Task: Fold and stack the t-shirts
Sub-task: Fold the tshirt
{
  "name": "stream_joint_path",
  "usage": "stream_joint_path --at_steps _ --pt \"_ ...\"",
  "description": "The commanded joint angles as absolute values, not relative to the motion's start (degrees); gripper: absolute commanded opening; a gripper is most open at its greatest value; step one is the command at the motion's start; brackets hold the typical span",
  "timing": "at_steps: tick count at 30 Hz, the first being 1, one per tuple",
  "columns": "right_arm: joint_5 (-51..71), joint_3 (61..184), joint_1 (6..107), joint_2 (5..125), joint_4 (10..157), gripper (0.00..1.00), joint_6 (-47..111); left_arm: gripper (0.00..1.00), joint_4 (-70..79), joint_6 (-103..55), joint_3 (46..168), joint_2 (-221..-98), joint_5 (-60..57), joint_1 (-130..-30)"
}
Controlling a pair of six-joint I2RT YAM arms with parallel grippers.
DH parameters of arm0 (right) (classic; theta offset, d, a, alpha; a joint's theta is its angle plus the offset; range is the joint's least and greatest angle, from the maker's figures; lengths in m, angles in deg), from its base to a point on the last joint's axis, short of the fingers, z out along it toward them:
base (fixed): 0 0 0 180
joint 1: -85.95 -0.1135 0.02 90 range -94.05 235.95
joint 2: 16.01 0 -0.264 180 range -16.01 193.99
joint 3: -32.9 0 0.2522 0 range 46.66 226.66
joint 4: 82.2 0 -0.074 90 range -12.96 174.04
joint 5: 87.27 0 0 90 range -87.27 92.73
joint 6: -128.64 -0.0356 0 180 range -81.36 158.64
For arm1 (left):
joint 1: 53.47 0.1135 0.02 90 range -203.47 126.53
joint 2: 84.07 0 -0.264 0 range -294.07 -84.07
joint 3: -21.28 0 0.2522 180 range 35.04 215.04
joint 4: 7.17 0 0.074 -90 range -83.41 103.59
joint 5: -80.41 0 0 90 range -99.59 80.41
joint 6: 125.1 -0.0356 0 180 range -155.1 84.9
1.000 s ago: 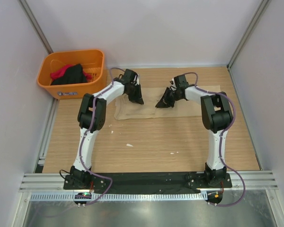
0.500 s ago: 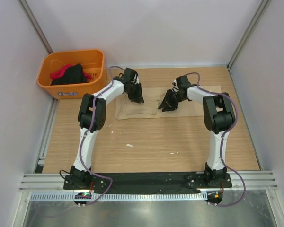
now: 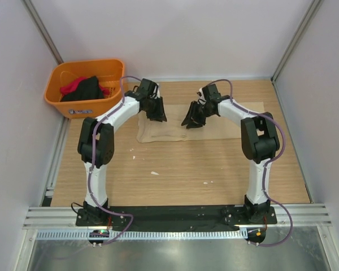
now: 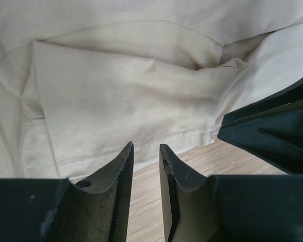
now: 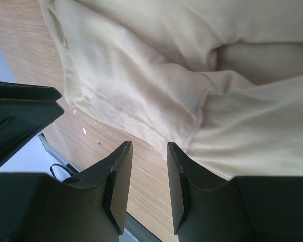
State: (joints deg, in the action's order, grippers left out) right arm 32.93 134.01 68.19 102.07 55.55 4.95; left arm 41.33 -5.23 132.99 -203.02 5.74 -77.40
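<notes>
Tan shirt [image 3: 172,131] lies flat on the bench [image 3: 186,169], far middle, already doubled over into a wide strip, with a hem edge toward you. Left hand [image 3: 157,114] hangs over its left part and right hand [image 3: 191,119] over the middle, both close above the cloth. In the wrist views each hand has its jaws a narrow way apart with nothing between them; bare cloth and a bit of wood show past the tips. So both are empty.

Black shirt [image 3: 89,89] and red shirt [image 3: 72,86] sit bunched in the basket [image 3: 85,110] at the far left corner, well apart from the tan one and not yet folded.

Step, as I read it: mid-fold on the tan shirt, between grips. Next you probably need a fresh pinch on an edge or corner at each side, through all layers, then carry it across for another fold. Watch that you don't catch only the top layer, since the cloth is soft and puckered near the tips and would drag open.
</notes>
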Motion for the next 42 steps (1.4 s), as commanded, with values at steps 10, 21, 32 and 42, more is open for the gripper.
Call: stream_joint_path --at_steps 10,21,32,42 --pt "26.8 137.1 67.4 101.3 54.3 0.48 7.0 0.33 35.5 2.9 123.8 -195.8 -0.6 -77.3" --pt "0.5 149.7 78.2 100.8 34.6 0.79 13.8 0.46 35.2 9.7 126.4 -200.5 -12.5 -83.7" --pt "-11.0 142.6 82.4 104.0 36.7 0.81 19.0 0.46 40.8 5.6 134.2 -211.4 -16.9 -85.6" --pt "-9.8 123.1 81.8 97.6 36.8 0.81 10.8 0.46 45.9 -5.8 140.8 -216.6 -21.8 -85.2"
